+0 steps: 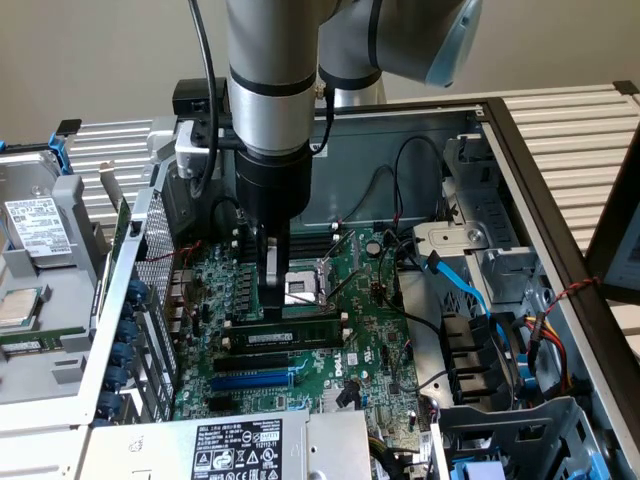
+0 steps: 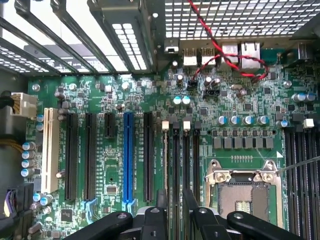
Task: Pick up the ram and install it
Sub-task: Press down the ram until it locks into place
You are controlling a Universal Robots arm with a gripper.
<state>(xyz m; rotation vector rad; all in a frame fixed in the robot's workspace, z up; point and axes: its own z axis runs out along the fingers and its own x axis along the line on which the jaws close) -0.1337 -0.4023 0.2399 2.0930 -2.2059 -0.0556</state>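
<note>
The ram (image 1: pixel 295 335), a long green stick with a white label, stands on edge in a black memory slot on the motherboard (image 1: pixel 370 330), just below the CPU socket (image 1: pixel 300 290) in the exterior view. My gripper (image 1: pixel 275 305) hangs straight down over about the middle of the stick, fingertips at or just above its top edge. In the wrist view my gripper (image 2: pixel 176 212) stands open, dark fingers (image 2: pixel 161 207) apart over the memory slots. The ram's thin pale top edge (image 2: pixel 166 165) runs under one finger.
A blue expansion slot (image 2: pixel 128 155) and black slots lie beside the memory slots. A red-and-black twisted wire (image 2: pixel 225 55) crosses near the rear ports. Blue cables (image 1: pixel 465 285) and drive bays crowd the exterior view's right, and a power supply (image 1: pixel 235 445) sits in front.
</note>
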